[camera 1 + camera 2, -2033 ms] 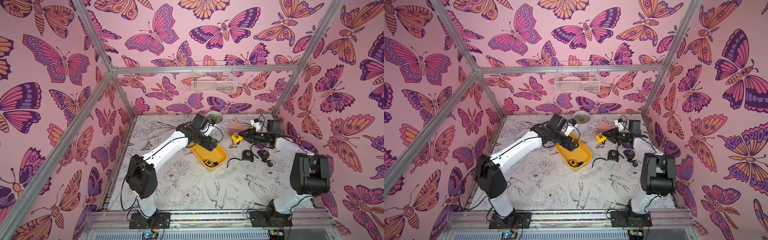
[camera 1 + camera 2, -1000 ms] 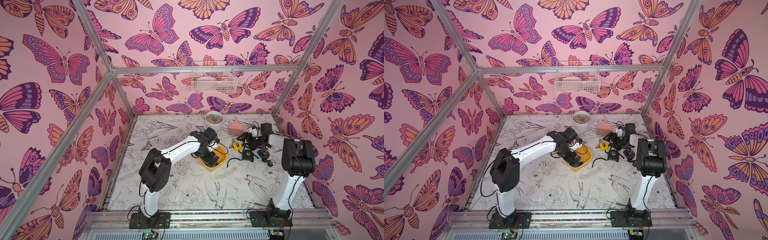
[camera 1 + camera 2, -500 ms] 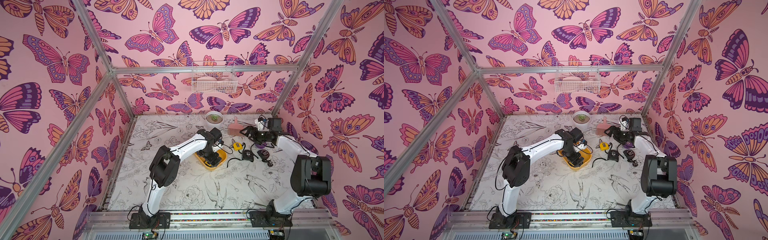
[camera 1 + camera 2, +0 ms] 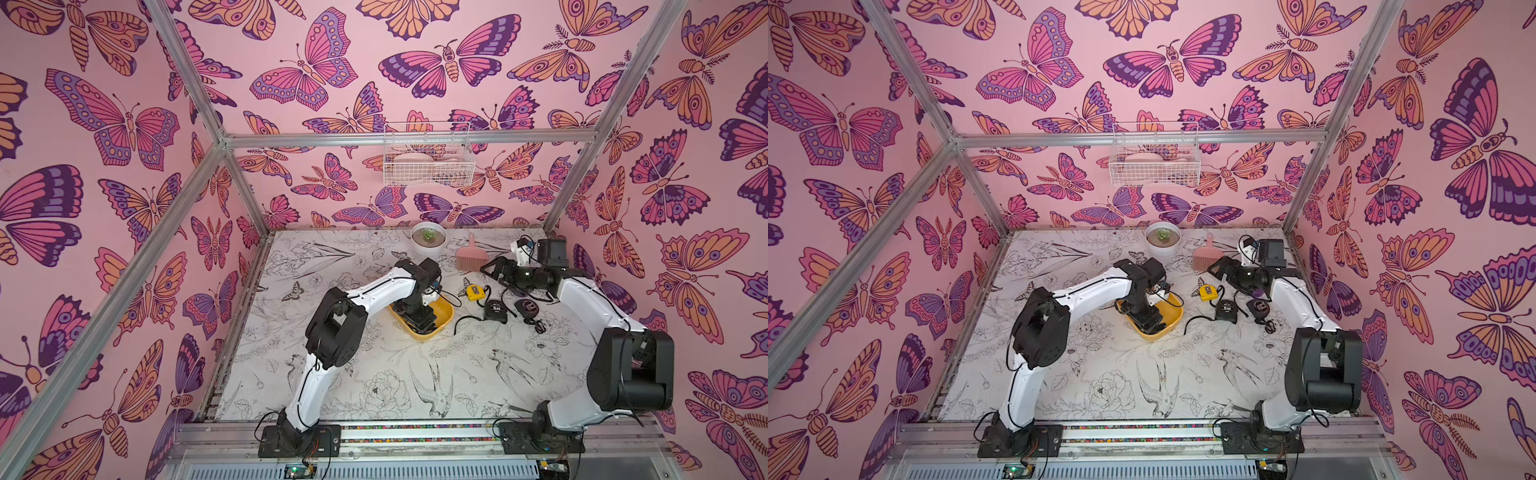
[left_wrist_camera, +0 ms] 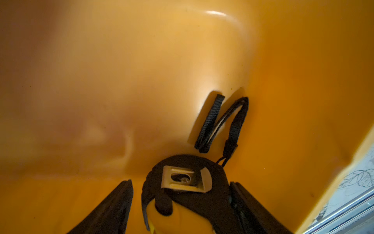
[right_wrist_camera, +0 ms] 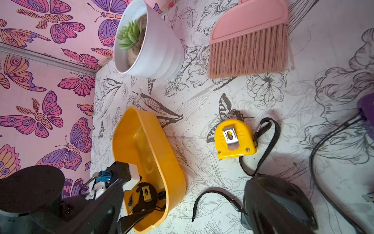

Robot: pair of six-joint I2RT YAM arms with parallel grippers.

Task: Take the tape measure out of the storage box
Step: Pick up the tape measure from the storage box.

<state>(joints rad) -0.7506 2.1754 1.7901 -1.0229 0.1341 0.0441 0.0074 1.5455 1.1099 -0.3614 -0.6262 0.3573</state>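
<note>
Nothing is taken out yet: the tape measure (image 5: 202,204) lies in the 6 o'clock end of the storage box (image 5: 121,81), between the jaws of the left pincer (image 5: 180,183), which are apart and not clamped, while the right pincer (image 4: 490,267), also apart, hovers empty at the box's 2 o'clock.

Count: 4 tape measures (image 4: 475,292) (image 4: 495,309) (image 4: 528,307) (image 5: 182,192), 1 yellow tray (image 4: 445,312), 1 plant pot (image 4: 428,247), 1 pink brush (image 4: 471,259), 1 wire basket (image 4: 428,168), 2 arms (image 4: 374,291) (image 4: 590,299)

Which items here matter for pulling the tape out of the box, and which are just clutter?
Job: box, tape measure in it, left gripper straddling it.
Clutter: yellow tape, black tape, third tape, plant pot, brush, wire basket.
</note>
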